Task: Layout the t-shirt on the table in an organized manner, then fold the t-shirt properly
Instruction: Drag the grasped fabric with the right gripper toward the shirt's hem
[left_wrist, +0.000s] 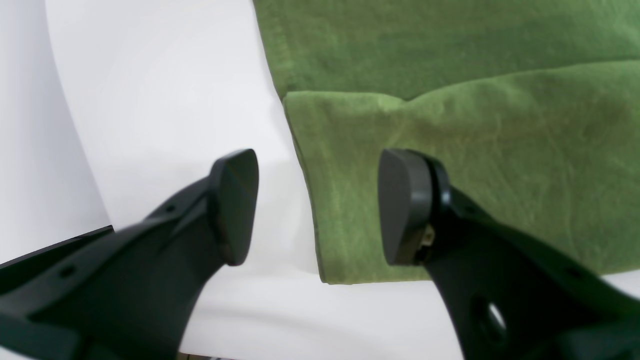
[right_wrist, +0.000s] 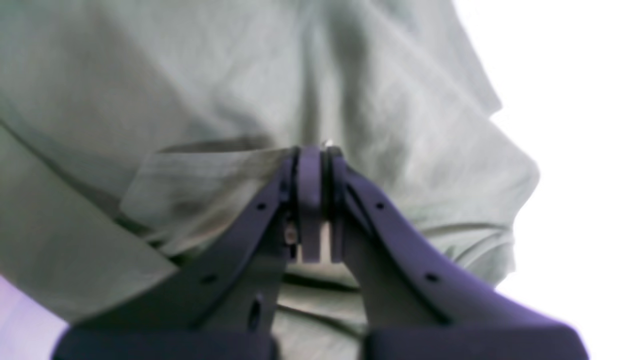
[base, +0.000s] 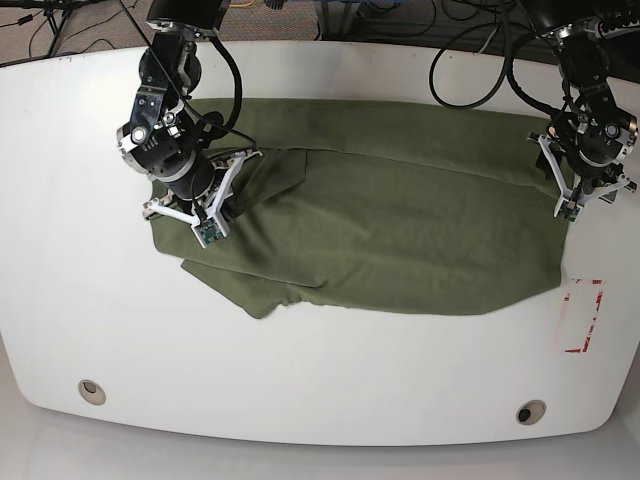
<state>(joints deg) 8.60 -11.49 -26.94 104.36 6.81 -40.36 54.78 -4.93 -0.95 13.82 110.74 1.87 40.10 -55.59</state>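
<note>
Arms flank your t-shirt (base: 400, 220), which lies across the middle of the table (base: 320, 390). Your right gripper (right_wrist: 312, 160) slants down at the garment's left end, jaws pinched tight on a fold of soft, creased olive cloth. Your left gripper (left_wrist: 317, 205) hovers at the right hem corner, jaws wide apart, holding nothing. A red-and-white tape rectangle (base: 582, 315) and two grommet holes (base: 91, 391) sit nearer.

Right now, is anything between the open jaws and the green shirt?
Nothing visible. The left gripper hangs open right over the t-shirt edge, with only bare table beside it.
</note>
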